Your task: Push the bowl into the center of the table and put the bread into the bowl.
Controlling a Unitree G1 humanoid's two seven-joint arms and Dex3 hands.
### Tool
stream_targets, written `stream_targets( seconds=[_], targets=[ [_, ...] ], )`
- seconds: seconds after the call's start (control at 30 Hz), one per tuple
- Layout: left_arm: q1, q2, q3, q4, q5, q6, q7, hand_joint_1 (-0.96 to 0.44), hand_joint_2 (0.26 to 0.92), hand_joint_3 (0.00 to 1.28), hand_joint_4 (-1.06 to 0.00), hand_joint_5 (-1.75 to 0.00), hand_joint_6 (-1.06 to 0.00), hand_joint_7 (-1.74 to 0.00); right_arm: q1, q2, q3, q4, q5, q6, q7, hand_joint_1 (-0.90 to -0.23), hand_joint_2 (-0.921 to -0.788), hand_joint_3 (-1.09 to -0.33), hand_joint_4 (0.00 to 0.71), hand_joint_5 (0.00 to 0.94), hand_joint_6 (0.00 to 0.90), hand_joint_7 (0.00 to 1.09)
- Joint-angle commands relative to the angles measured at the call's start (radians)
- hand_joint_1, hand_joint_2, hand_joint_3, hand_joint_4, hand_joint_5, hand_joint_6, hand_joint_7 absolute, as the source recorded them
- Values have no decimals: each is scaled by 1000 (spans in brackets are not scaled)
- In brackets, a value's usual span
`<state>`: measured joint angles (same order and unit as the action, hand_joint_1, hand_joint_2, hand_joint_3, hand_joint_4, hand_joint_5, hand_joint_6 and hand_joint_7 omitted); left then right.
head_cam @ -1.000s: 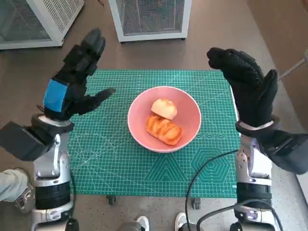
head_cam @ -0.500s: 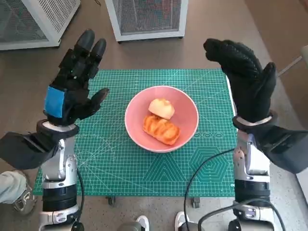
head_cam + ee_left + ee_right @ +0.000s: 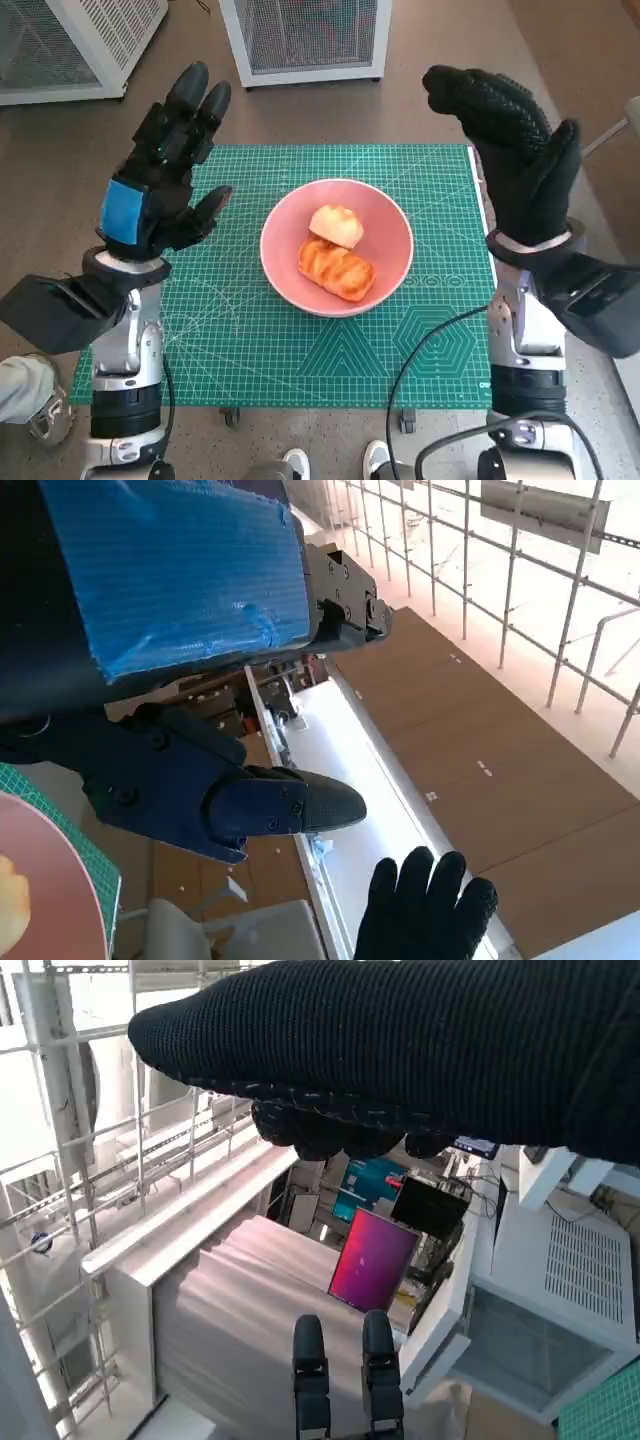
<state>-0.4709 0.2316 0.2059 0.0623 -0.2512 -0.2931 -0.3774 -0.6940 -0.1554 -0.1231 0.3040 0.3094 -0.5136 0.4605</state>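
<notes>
The pink bowl (image 3: 337, 247) stands near the middle of the counter (image 3: 250, 340), on the green cutting mat (image 3: 420, 200) that covers it. Inside the bowl lie two pieces of bread: a long golden braided bread (image 3: 336, 269) and, touching it on the far side, a smaller pale round bun (image 3: 336, 225). Both hands are raised above the counter, one on each side of the bowl, and neither touches it. The left hand (image 3: 160, 170) with the blue tape on its back is over the left edge of the mat; its fingers (image 3: 190, 105) are stretched out and point away from the robot, the thumb stands apart toward the bowl, and it holds nothing. The right hand (image 3: 510, 160) in the black knitted glove is over the right edge of the mat, upright, with its fingers (image 3: 470, 95) together and slightly bent toward the bowl, and it is also empty. In the left wrist view an edge of the bowl shows at the lower corner. Beyond the counter, on the brown floor (image 3: 440, 100), stand two white cabinets with mesh fronts (image 3: 305, 35).
</notes>
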Motion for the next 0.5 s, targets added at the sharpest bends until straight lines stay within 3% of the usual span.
stream_targets(
  seconds=[0.03, 0.27, 0.5],
  targets=[
    [-24, 7, -14, -12, 1, 8, 8, -665, 921, 362, -267, -13, -277, -22, -4, -13, 0, 17, -3, 11, 11, -624, -921, -746, 174, 1, 75, 281],
    [-26, 2, -30, -9, 3, 8, 9, -666, 921, 354, -271, -11, -281, -23, -4, -15, -1, 9, 9, 34, 17, -620, -921, -742, 176, 1, 93, 294],
    [-18, -11, -48, -25, 7, 21, 30, -657, 921, 339, -272, -9, -283, -22, 2, -12, 3, -1, -2, 45, 10, -616, -921, -741, 177, 2, 92, 297]
  ],
)
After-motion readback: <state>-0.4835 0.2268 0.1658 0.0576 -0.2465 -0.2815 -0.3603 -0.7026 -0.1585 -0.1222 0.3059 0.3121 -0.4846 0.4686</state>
